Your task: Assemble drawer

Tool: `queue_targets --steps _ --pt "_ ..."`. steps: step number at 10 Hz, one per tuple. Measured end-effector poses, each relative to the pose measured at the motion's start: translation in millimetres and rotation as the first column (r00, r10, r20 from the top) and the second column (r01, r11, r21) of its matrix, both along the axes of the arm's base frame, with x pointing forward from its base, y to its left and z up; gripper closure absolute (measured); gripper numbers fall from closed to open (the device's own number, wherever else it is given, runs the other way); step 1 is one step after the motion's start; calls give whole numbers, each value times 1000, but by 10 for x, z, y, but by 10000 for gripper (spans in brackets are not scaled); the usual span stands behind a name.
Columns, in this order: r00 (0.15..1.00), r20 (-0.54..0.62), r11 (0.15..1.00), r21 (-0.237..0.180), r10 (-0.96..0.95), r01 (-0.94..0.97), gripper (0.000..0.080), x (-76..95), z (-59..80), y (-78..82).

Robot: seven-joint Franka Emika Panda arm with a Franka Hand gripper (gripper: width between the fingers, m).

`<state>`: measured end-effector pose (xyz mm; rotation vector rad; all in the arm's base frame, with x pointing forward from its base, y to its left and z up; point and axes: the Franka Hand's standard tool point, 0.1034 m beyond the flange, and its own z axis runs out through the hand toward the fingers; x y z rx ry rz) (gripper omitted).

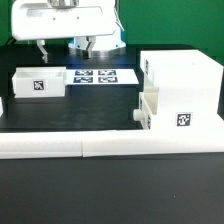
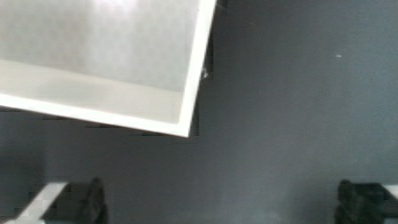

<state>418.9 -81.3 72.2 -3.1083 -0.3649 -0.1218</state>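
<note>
A small white open-top tray (image 1: 38, 82) with a square tag on its front lies on the dark table at the exterior view's left. The wrist view looks into its open top (image 2: 107, 55). My gripper (image 1: 62, 50) hangs open and empty above and just behind this tray. In the wrist view the gripper (image 2: 222, 205) has its fingers wide apart with only dark table between them. The large boxy shell (image 1: 185, 82) stands at the exterior view's right. A second small tray (image 1: 150, 108) sits partly inside its open front.
The marker board (image 1: 95, 75) lies flat between the loose tray and the shell. Long low white border bars (image 1: 110, 146) run across the middle of the table. A white piece shows at the far left edge (image 1: 2, 106).
</note>
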Motion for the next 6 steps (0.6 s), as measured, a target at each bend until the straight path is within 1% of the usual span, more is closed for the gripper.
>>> queue_targets --steps 1,2,4,6 --pt "998 -42 999 8 -43 44 151 -86 -35 1" --pt "997 -61 998 11 -57 58 151 -165 -93 -31" --pt "991 -106 996 16 -85 87 151 -398 -324 -92" --pt "989 -105 994 15 -104 106 151 -559 -531 -86"
